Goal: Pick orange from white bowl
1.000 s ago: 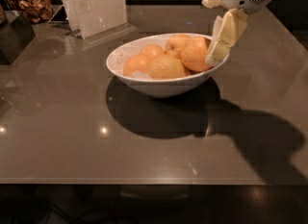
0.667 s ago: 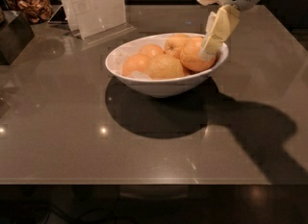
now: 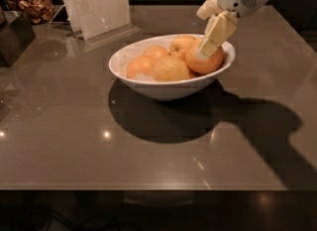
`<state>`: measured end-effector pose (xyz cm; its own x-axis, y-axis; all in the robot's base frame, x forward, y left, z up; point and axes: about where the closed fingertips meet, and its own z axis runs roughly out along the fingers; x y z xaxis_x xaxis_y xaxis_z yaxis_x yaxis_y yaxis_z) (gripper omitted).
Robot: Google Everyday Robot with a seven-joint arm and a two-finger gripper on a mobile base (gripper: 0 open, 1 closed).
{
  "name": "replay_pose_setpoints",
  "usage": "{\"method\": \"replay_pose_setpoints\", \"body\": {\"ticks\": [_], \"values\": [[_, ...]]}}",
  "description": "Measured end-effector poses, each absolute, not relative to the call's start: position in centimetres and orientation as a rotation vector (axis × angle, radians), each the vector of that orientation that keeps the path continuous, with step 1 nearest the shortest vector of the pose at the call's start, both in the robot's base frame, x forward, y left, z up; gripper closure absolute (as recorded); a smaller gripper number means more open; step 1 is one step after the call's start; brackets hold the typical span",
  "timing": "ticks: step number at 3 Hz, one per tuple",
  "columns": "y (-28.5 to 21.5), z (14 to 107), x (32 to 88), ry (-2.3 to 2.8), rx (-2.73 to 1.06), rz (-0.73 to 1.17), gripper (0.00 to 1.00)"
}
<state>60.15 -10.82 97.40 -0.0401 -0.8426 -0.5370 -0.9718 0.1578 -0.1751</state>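
Several fruits in white bowl (image 3: 148, 88) — gripper (image 3: 208, 47) against orange (image 3: 207, 64), right side — clench state: open.

Prob. an office break area or café counter: glossy grey-brown countertop (image 3: 74, 141) w/ light spots reflected, clear acrylic sign holder (image 3: 99, 4) w/ printed sheet at the back, container of brown snacks (image 3: 34, 7) top left, white bowl (image 3: 168, 90) of fruit. Robot gripper (image 3: 210, 46) hangs over the bowl's right side, at the orange (image 3: 205, 65).
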Motion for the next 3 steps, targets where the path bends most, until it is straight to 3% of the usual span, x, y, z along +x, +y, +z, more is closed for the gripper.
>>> {"method": "replay_pose_setpoints", "body": {"ticks": [1, 2, 3], "values": [[-10.9, 97.0, 60.2, 1.922, -1.705, 0.33, 0.06], [-11.4, 95.9, 60.0, 1.938, -1.685, 0.369, 0.0], [-11.7, 94.7, 59.8, 1.957, -1.671, 0.413, 0.03]]}}
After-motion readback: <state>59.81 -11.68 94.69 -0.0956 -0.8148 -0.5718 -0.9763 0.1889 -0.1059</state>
